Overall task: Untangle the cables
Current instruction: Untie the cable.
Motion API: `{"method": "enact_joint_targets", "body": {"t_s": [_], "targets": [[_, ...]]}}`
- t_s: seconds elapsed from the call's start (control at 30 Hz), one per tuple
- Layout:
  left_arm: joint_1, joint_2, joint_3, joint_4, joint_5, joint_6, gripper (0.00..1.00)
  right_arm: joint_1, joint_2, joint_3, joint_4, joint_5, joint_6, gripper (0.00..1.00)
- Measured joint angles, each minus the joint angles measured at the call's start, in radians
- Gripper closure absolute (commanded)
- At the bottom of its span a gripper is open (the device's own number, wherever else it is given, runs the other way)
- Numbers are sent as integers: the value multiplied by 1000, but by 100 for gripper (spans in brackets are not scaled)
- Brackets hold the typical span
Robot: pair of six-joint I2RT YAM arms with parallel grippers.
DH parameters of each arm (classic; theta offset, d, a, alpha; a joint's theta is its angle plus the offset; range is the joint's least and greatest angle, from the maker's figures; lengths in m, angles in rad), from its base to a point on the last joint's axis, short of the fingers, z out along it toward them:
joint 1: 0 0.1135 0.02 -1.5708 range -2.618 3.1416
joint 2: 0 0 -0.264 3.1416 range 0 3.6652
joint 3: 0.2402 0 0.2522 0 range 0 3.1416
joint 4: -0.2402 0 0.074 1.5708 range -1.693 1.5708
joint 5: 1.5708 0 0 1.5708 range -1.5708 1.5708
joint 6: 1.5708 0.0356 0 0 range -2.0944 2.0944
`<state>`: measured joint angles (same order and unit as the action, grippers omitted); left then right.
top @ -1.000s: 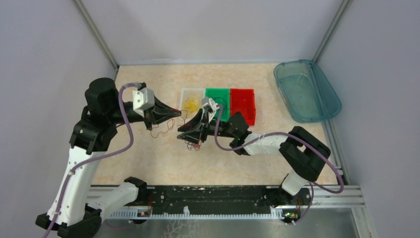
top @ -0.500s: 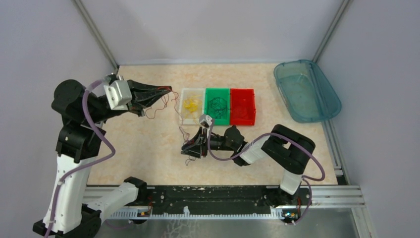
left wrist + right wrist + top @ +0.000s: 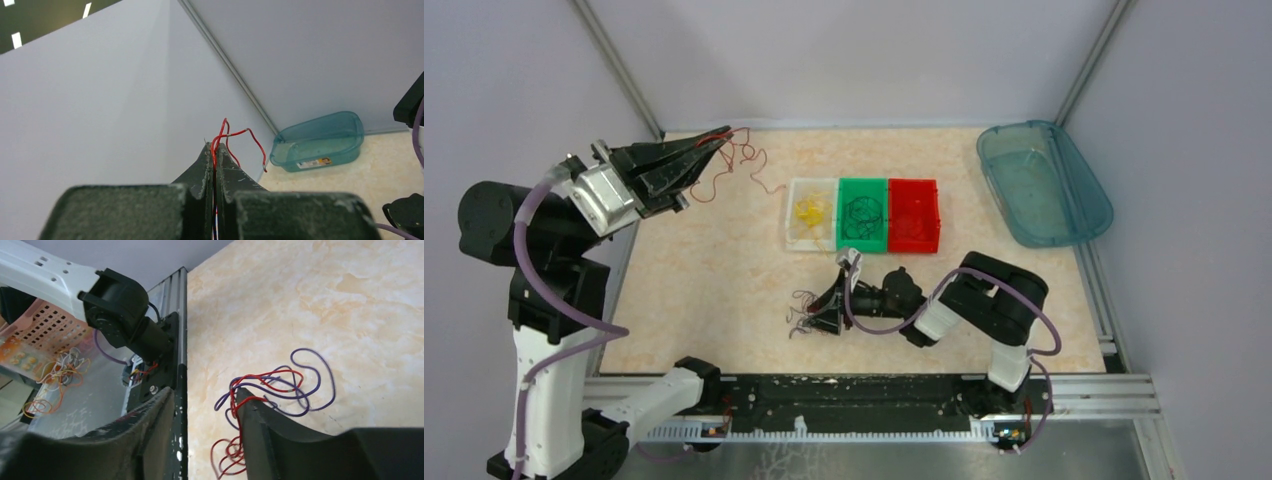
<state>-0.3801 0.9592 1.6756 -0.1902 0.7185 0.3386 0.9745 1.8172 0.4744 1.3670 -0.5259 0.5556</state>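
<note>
Thin curly red cable (image 3: 220, 132) hangs pinched in the left claw (image 3: 215, 149), whose jaws are pressed together; it is raised near the table's (image 3: 714, 290) far-left corner. A tangle of red and purple cables (image 3: 274, 390) hangs on a finger of the spread right claw, over the table near the front.

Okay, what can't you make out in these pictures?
Left wrist: the red wire's gripped end, hidden between the left tool's shut fingers.
Right wrist: part of the red-and-purple tangle, behind the right tool's finger.
Top: the red bin's contents, too small.
</note>
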Motion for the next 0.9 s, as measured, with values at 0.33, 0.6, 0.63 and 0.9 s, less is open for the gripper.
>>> {"method": "enact_joint_targets", "body": {"t_s": [0.33, 0.6, 0.63, 0.9], "targets": [[0, -29, -109, -18, 19, -16, 100, 0, -319, 21, -264, 66, -136, 7], [0, -61, -309, -35, 34, -61, 100, -2, -566, 121, -558, 123, -303, 1], [0, -60, -322, -35, 36, -67, 100, -2, -576, 119, -579, 126, -313, 1], [0, -59, -351, -34, 51, -91, 100, -5, -576, 139, -844, 110, -354, 3]]}}
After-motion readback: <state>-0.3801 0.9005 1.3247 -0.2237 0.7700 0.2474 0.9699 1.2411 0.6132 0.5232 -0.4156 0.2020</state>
